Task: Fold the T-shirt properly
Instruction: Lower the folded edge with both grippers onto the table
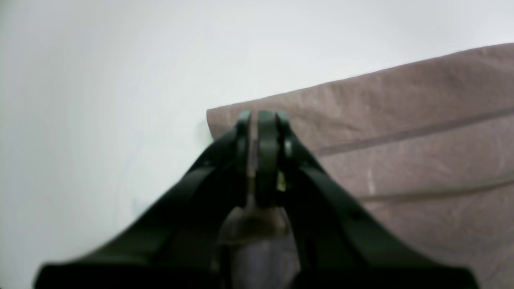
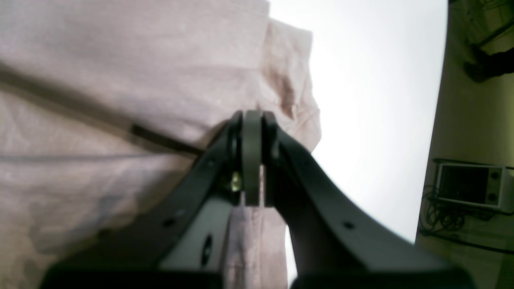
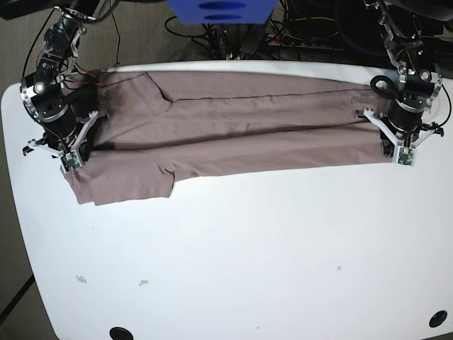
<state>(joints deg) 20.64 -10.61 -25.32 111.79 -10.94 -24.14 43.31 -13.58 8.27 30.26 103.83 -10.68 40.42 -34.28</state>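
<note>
- Your T-shirt (image 3: 233, 134) lies flat along the far side of the white worktop (image 3: 233, 262), stretched as a long band from one arm to the other.
- It is folded lengthwise: you can see layered edges running along its length as dark lines.
- In the base view, a sleeve (image 3: 127, 185) sticks out toward you at the left end, lying flat on the worktop.
- Your left hand (image 1: 261, 120) sits at the shirt's corner on the right of the base view. Its jaws are clenched, and in the left wrist view a thin strip of fabric shows pinched between them, so it is grasping the T-shirt (image 1: 421, 132).
- From that wrist view, the shirt's edge runs away to the right and bare worktop (image 1: 100, 100) fills the left.
- Your right hand (image 2: 252, 120) is at the opposite end, by the sleeve side. Its jaws are clenched too, with cloth hanging down between the fingers, so it is also grasping the T-shirt (image 2: 120, 60).
- In the right wrist view, the fabric bunches in a small wrinkle just beyond the fingertips, and the worktop (image 2: 377, 120) shows past the shirt's edge.
- Both hands (image 3: 400, 145) (image 3: 67, 145) sit low at the cloth, well apart, one at each end.
</note>
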